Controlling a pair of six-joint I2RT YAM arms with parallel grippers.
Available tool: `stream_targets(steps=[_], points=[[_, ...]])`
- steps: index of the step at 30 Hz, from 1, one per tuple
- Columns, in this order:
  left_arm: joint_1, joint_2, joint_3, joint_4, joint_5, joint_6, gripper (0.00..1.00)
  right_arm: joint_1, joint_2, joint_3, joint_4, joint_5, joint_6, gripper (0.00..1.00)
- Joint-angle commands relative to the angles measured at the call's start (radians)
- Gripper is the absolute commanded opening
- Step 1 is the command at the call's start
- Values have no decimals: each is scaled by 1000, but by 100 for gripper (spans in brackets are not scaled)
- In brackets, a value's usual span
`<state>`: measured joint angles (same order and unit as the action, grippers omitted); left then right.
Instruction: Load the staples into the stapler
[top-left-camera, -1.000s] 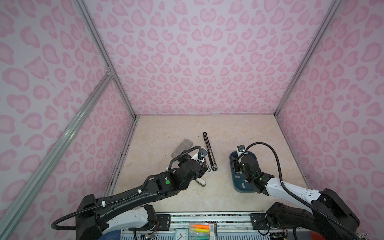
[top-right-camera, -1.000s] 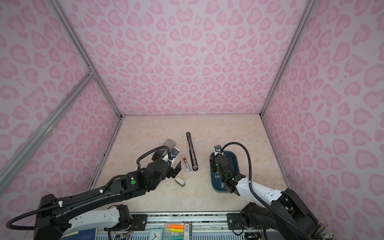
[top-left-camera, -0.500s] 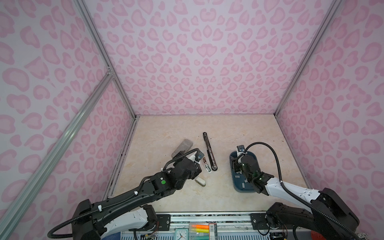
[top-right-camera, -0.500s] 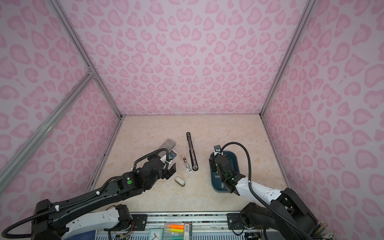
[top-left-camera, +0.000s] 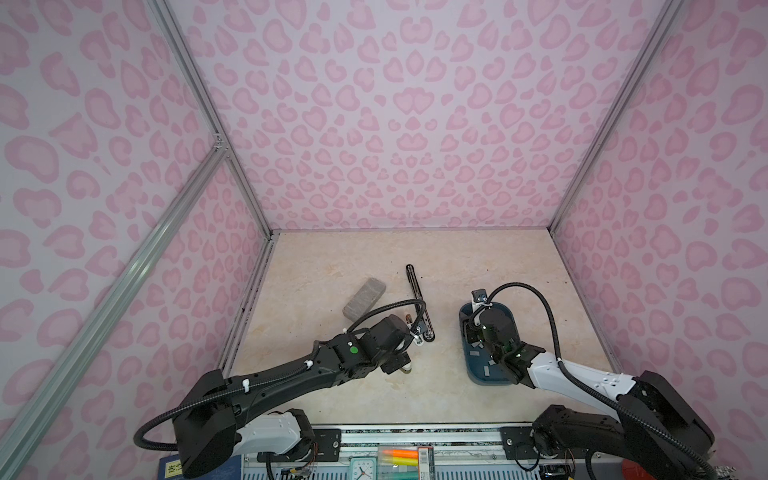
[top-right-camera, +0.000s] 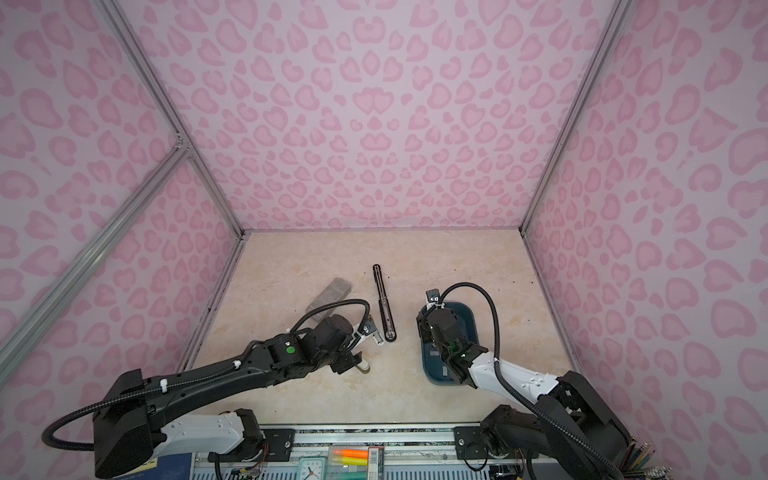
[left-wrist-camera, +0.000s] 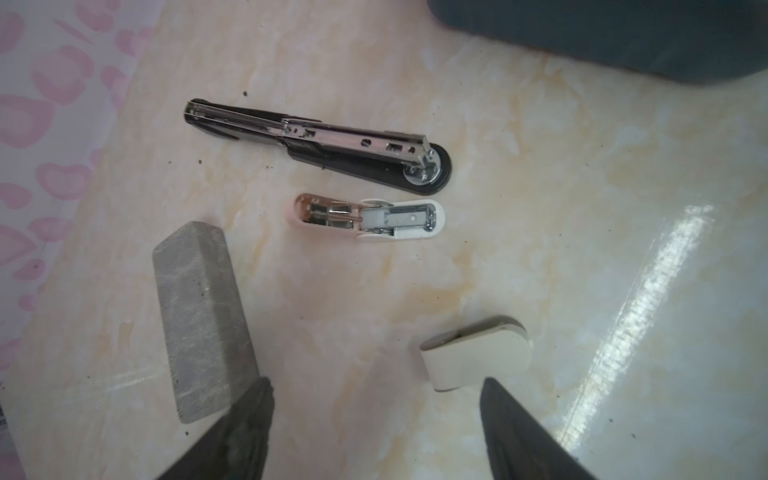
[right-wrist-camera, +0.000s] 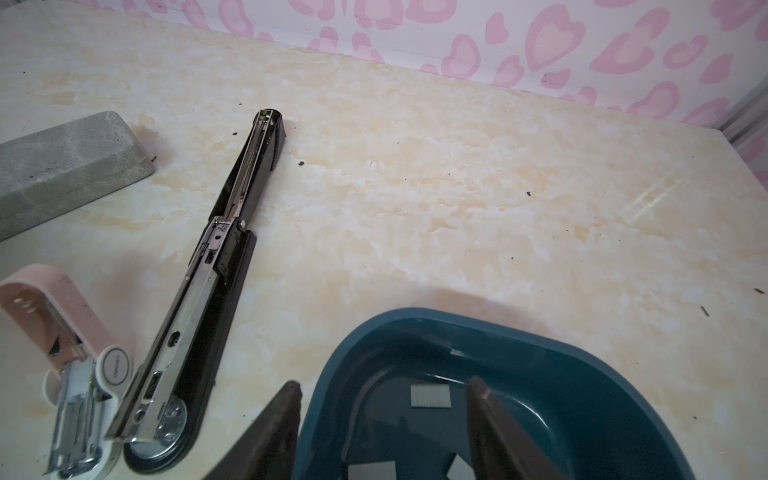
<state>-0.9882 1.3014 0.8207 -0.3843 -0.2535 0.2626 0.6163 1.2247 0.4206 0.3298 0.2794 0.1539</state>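
The black stapler (top-left-camera: 419, 305) (left-wrist-camera: 316, 145) (right-wrist-camera: 208, 286) lies opened flat mid-table, its metal channel facing up. The staples (right-wrist-camera: 430, 395) (top-left-camera: 473, 353) are small silver strips in the blue tray (right-wrist-camera: 519, 336) (top-left-camera: 505, 309). My right gripper (right-wrist-camera: 384, 399) (top-left-camera: 471, 334) stands open astride the tray's wall, with one finger inside and one outside and nothing between them. My left gripper (left-wrist-camera: 376, 399) (top-left-camera: 400, 365) hangs open low over bare table. A cream cap piece (left-wrist-camera: 478, 353) (top-left-camera: 408, 370) lies just beyond one of its fingers.
A small pink-and-white stapler (left-wrist-camera: 365, 216) (right-wrist-camera: 79, 353) lies open beside the black one. A grey speckled block (top-left-camera: 364, 298) (left-wrist-camera: 199, 311) rests to the left, close to my left gripper's other finger. Pink patterned walls close in three sides.
My left arm has come down toward the table and now sits over the cream piece, its jaws somewhat narrower. The right arm has stayed put.
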Motion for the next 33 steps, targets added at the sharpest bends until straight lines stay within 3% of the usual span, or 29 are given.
stream_targets(steps=[1, 7, 16, 25, 33], points=[[0, 75, 38, -63, 88, 35, 78, 4, 8, 6, 2, -4, -4, 63], [1, 204, 85, -99, 95, 49, 80, 7, 16, 10, -2, 0, -5, 63], [2, 277, 119, -130, 141, 54, 81, 13, 33, 24, -10, 4, -10, 64], [2, 176, 87, -116, 162, 46, 80, 18, 39, 27, -12, 10, -13, 64], [5, 216, 101, -118, 149, 45, 80, 23, 44, 30, -15, 14, -16, 64]])
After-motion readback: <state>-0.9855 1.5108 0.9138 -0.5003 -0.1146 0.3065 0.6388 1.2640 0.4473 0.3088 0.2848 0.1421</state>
